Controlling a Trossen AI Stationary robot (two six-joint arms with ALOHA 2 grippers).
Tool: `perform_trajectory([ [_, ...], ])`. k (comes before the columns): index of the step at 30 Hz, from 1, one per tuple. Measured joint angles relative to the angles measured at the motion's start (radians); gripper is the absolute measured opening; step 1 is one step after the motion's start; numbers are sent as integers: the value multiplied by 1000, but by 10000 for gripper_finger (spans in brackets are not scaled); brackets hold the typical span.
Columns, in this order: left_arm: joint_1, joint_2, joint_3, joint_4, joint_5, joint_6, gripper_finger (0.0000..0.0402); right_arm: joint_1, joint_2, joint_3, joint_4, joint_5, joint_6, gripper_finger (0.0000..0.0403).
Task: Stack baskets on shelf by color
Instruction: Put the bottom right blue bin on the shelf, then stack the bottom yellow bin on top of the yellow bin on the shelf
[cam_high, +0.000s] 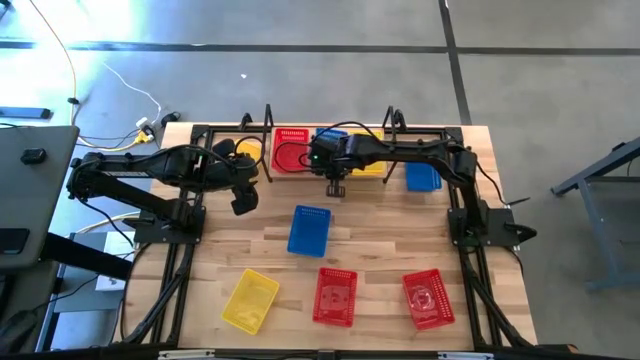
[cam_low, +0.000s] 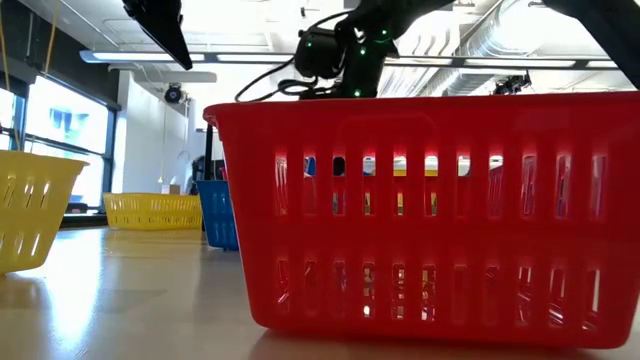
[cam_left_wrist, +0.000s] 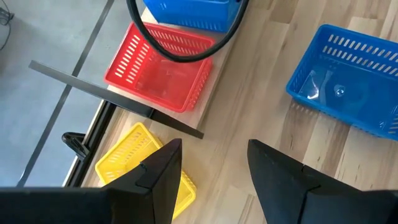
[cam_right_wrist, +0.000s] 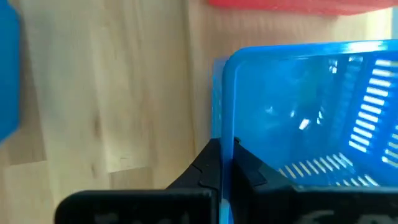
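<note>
Closest to the low camera stands a red basket (cam_low: 425, 215) on the counter (cam_high: 370, 245). Above the shelf (cam_high: 345, 172), the right end effector (cam_right_wrist: 227, 163) is pressed together, pinching the thin rim of a blue basket (cam_right_wrist: 311, 115) beside another red basket (cam_high: 291, 148). The left end effector (cam_left_wrist: 214, 171) hovers spread and empty near the shelf's left end. Farther out, yellow, red and blue baskets lie loose. They look light, stiff and slick; a wall's top edge seems the best place to grip.
</note>
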Motion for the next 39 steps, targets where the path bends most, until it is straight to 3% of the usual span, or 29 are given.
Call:
perform_trajectory([
  [10,0,0,0,0,0,-3,174,-2,1,0,35,-20,-26,3],
  [21,0,0,0,0,0,-3,174,-3,1,0,67,0,-19,70],
  [29,0,0,0,-1,0,-2,174,-3,0,0,82,0,22,75],
  [39,-3,0,0,-74,11,-66,174,-2,-9,81,-73,-32,142,75],
])
